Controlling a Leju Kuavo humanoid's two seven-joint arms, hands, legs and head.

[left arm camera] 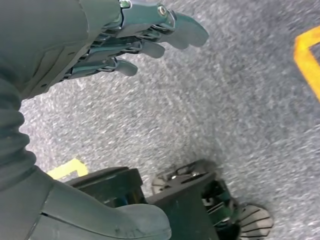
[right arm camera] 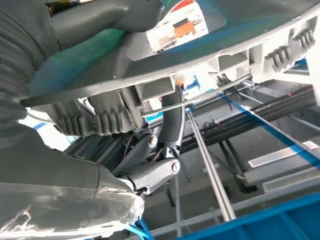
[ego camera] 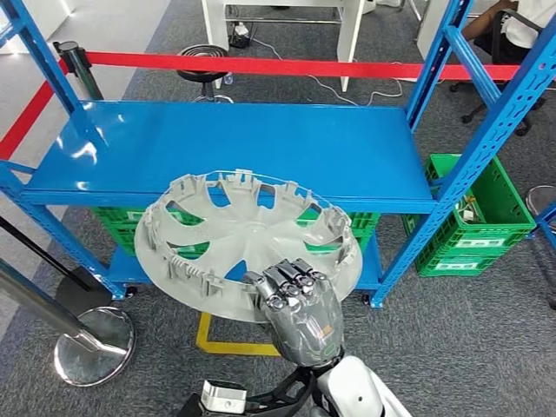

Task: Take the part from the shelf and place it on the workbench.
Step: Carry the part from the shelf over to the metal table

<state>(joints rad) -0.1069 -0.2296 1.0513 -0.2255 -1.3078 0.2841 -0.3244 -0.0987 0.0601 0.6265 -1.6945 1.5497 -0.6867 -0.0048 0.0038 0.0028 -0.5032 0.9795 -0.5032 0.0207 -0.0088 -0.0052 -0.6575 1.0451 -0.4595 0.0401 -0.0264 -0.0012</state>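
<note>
No legible txt/labels anywhere, crate tags blurred.

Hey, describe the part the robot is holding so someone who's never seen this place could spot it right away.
Start at the blue metal shelf; just in front of its top board, the robot's right hand grips the near rim of a hubcap. It is a big round grey plastic disc with spoke cut-outs and clip tabs around its edge, unlike the boxy green crates below.

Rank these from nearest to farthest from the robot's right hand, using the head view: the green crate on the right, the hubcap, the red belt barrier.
1. Hubcap: gripped at its near rim by the right hand.
2. Green crate: on the floor to the right, beyond the shelf post.
3. Red belt: stretched across behind the shelf.
</note>
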